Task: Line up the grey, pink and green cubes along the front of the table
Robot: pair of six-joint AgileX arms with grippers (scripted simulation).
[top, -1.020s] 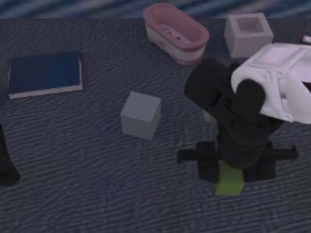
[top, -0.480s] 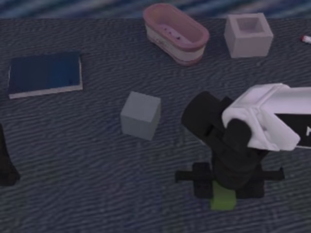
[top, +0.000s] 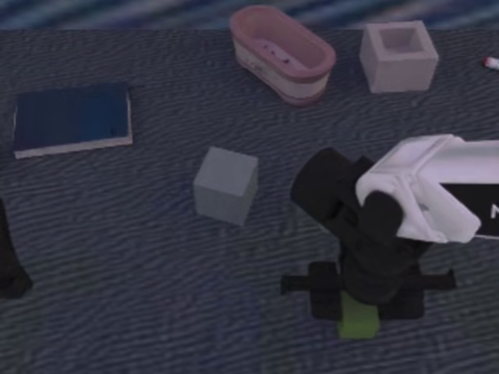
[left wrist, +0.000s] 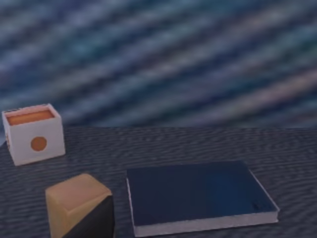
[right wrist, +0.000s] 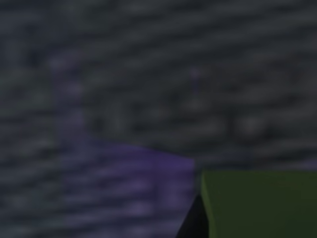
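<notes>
One cube, the green [top: 358, 321], has come nearer the table's [top: 117, 257] front edge under our right gripper [top: 360, 300]; whether its fingers grip it, we cannot tell.

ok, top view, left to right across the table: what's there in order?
Left arm parked at the left edge → blue book → grey cube → pink oval tub → green cube under the right pincer → pale square box.

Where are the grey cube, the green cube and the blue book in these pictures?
grey cube [top: 226, 185]: top view, centre of its top face.
green cube [top: 358, 320]: top view, visible part below the right arm's end effector.
blue book [top: 72, 117]: top view, middle of its cover.
</notes>
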